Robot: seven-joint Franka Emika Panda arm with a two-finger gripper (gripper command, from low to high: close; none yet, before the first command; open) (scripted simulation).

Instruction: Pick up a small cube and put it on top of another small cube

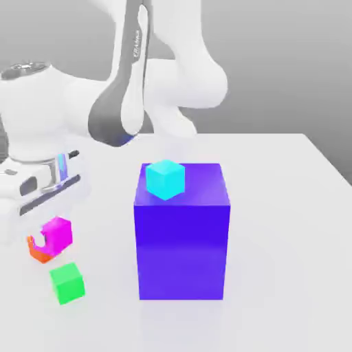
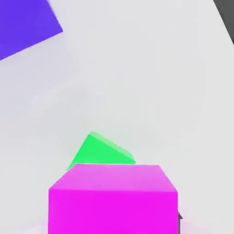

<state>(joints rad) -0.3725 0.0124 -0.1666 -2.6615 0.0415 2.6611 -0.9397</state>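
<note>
The small magenta cube (image 1: 59, 229) is at the exterior view's left, directly over the orange-red cube (image 1: 38, 251). It covers most of that cube, and I cannot tell whether the two touch. My gripper (image 1: 48, 238) comes down from the white hand above and is shut on the magenta cube; one white finger crosses the cube's near corner. In the hand view the magenta cube (image 2: 113, 201) sits very close to the camera, with the green cube (image 2: 101, 153) just past it.
A green cube (image 1: 67, 282) lies on the white table (image 1: 289, 227), close in front of the stacked pair. A big blue-purple block (image 1: 182, 234) stands mid-table with a cyan cube (image 1: 165, 179) on top. In the hand view the block (image 2: 25, 25) is at a corner.
</note>
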